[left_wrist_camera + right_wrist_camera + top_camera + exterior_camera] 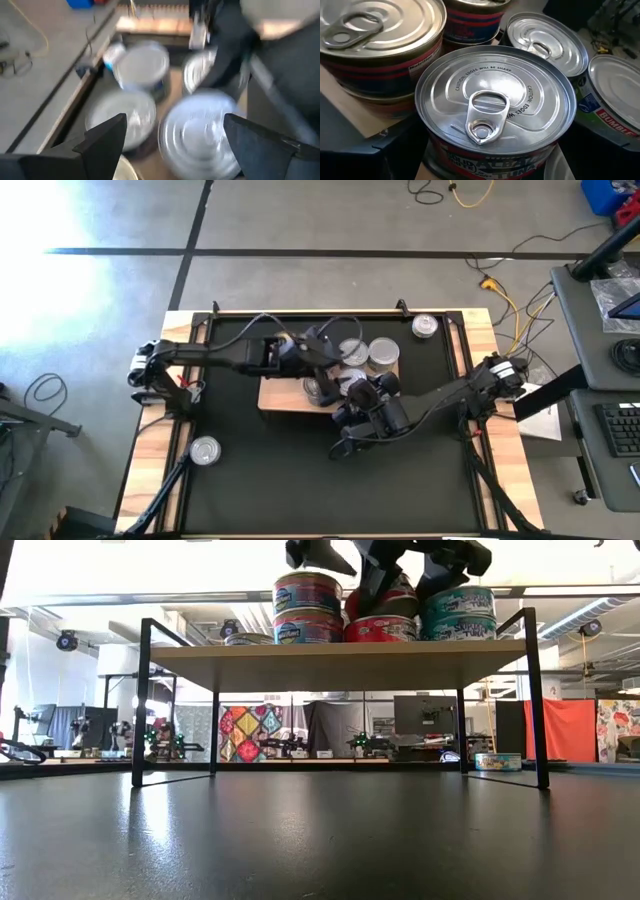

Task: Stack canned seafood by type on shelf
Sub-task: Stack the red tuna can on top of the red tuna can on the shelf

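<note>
A pale tan, flat rectangular wooden shelf (285, 396) on black metal legs stands on the black-matted desk (300, 480). Short round metal tins of seafood (308, 608) sit stacked in twos on it: blue-labelled, red-labelled and teal-labelled. The right gripper (352, 386) hangs over the shelf, its fingers spread wide around a silver pull-tab tin with a red label (495, 107). The left gripper (335, 352) hovers wide open above the shelf's tins, holding nothing. Two loose silver tins lie on the desk, one (204, 450) near the left arm, another (425, 326) well apart.
</note>
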